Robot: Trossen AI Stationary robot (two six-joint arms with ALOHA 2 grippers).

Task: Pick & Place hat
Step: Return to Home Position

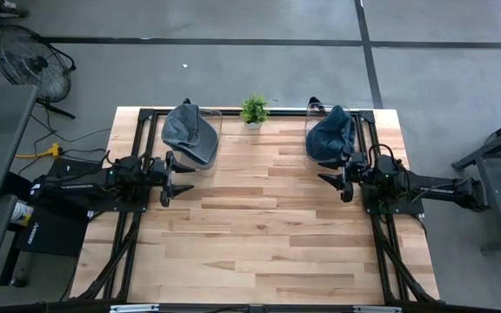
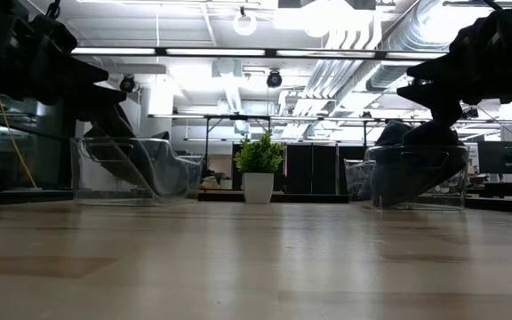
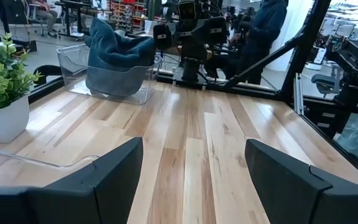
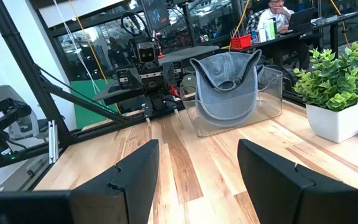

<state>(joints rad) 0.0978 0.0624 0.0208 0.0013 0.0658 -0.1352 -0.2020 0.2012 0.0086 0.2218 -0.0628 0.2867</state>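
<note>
Caps sit in the two bins at the upper edge of the surface (image 1: 268, 235) in the high view. The gray cap (image 1: 185, 129) fills the left bin (image 1: 211, 149), upper left of centre; the blue cap (image 1: 329, 135) fills the right bin (image 1: 313, 109), upper right of centre. A plant (image 1: 253, 110) stands between them. The left hand (image 1: 185, 178) hangs just below its bin in the frame and apart from it, fingers spread and empty. The right hand (image 1: 330, 178) mirrors it below the blue cap, also released. Both arms are folded back level at the surface's sides.

Gray cap (image 1: 190, 129), blue cap (image 1: 330, 135), green plant (image 1: 254, 108) — white pot (image 2: 258, 188), pale plank-striped wood table (image 1: 259, 228)
</note>
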